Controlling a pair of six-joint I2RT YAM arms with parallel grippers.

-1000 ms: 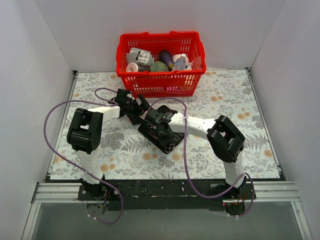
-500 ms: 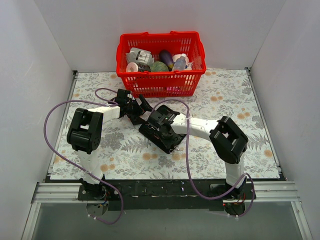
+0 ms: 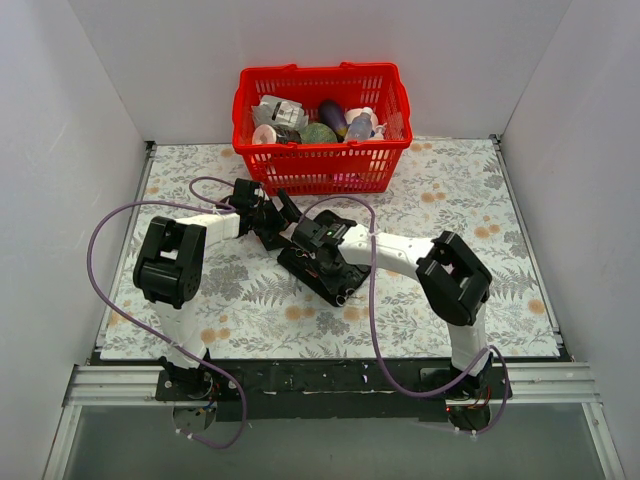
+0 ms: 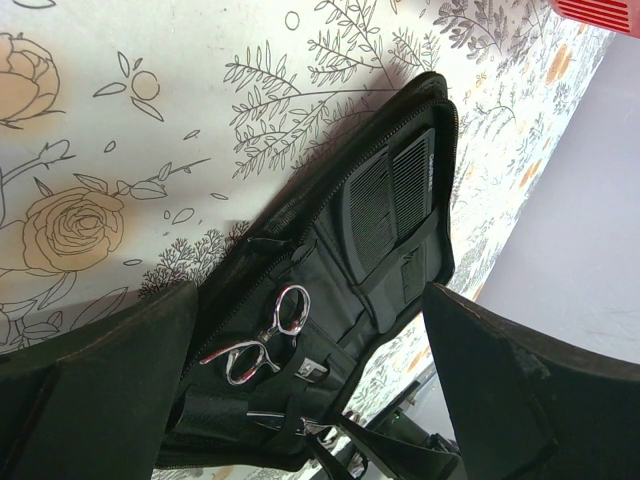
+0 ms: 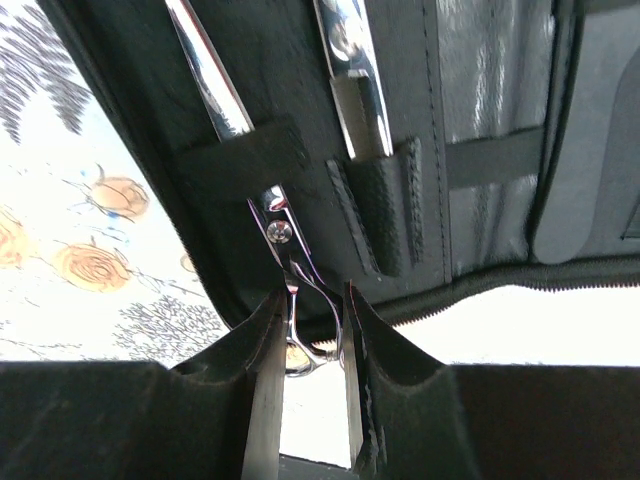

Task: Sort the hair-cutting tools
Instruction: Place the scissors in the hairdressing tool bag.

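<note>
The flat black case lies open on the flowered mat. In the left wrist view, one pair of silver scissors sits in a pocket of the case, rings sticking out. A black comb is tucked under a strap. My left gripper is open and empty, hovering over the case's far-left end. My right gripper is shut on the handles of a second pair of scissors, whose blades lie under a strap in the case. A third blade sits in a pocket beside it.
A red plastic basket with bottles and packets stands at the back, just behind the case. White walls enclose the mat on the left, right and back. Purple cables loop from both arms over the mat.
My right gripper has shifted slightly over the case, first towards the right and then back a little. The left arm and the case have stayed where they were.
</note>
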